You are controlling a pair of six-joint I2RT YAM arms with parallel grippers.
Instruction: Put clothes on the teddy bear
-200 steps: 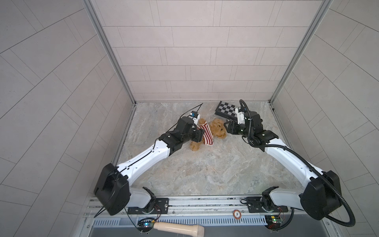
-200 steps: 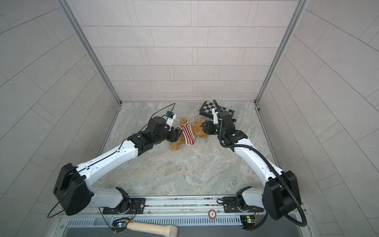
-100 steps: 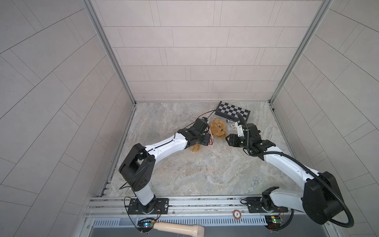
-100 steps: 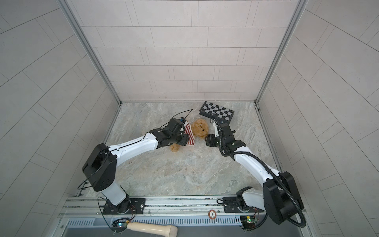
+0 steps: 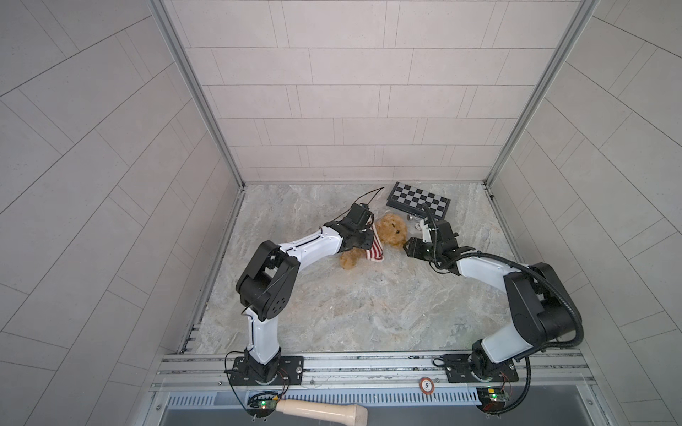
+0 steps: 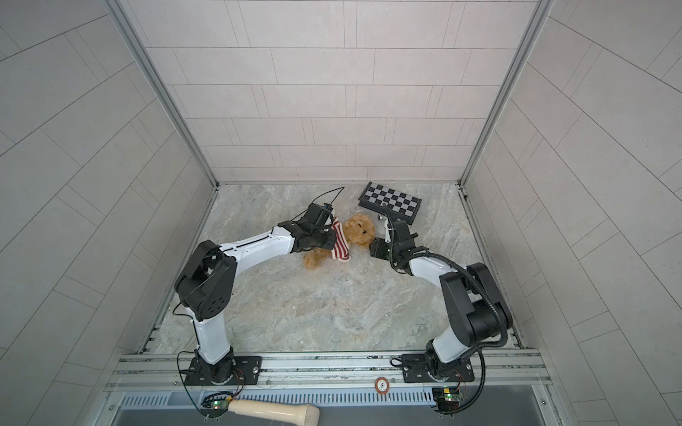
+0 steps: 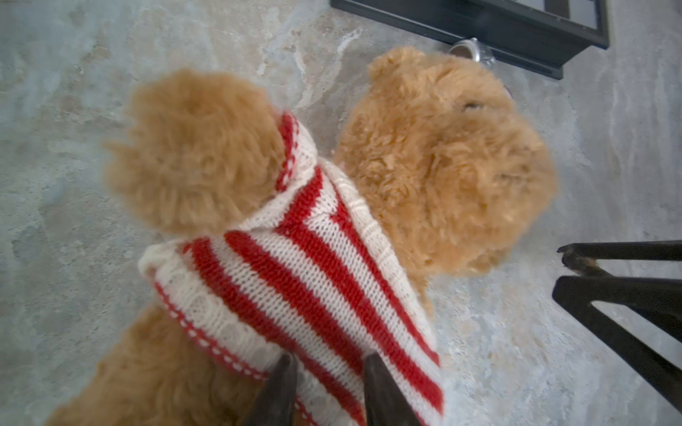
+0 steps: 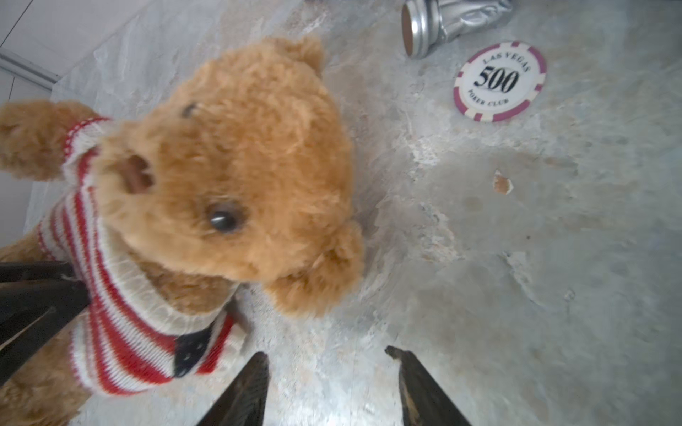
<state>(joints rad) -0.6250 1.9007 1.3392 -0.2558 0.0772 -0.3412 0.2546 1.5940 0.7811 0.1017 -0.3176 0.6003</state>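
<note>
The bear [image 5: 391,230] lies on the table [image 5: 369,302] near the back, head toward the chessboard [image 5: 419,197], and it looks mostly dressed. The sweater [image 5: 374,249] is over its head, the collar sits round the neck, and one arm pokes out of a sleeve. I can't see the other sleeve. The hem looks bunched high, and I'd guess the other arm still has to go into its sleeve. The left gripper [image 7: 328,372] has narrowed its jaws astride that hem, but I can't tell if it has bitten. The right gripper [image 8: 328,365] stands open and empty just beside the head.
</note>
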